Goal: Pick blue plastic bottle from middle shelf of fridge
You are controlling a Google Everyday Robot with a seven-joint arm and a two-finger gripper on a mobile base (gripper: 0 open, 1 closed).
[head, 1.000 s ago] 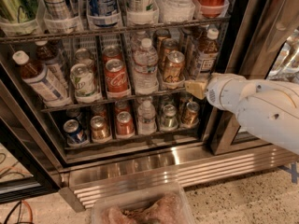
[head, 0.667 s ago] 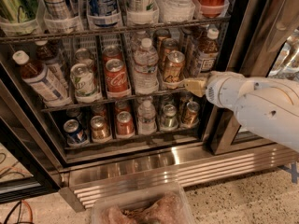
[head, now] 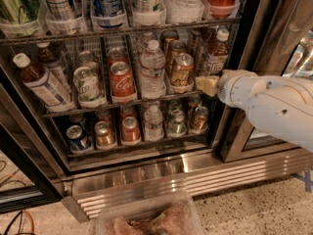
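- Gripper (head: 208, 85) at the right end of the middle shelf (head: 63, 111), at front-rail height, on a white arm (head: 274, 106) coming in from the right. Cannot tell whether it is open or closed; it holds nothing that shows.
- Bottle (head: 213, 58) stands upright in the rightmost lane of that shelf, just above and behind the gripper, apparently not touched.
- Gold can (head: 182, 70) in the next lane left, close to the gripper.
- Twin bottle (head: 43, 82) leans at the shelf's far left, well apart.
- Step, as judged: final approach, no grasp yet.
- Next move calls for rising to the bottle's body and going in along its lane, clear of the can and the fridge (head: 171, 175) frame.
- Against the earlier frames: gripper a little higher and nearer the bottle; drinks unmoved.
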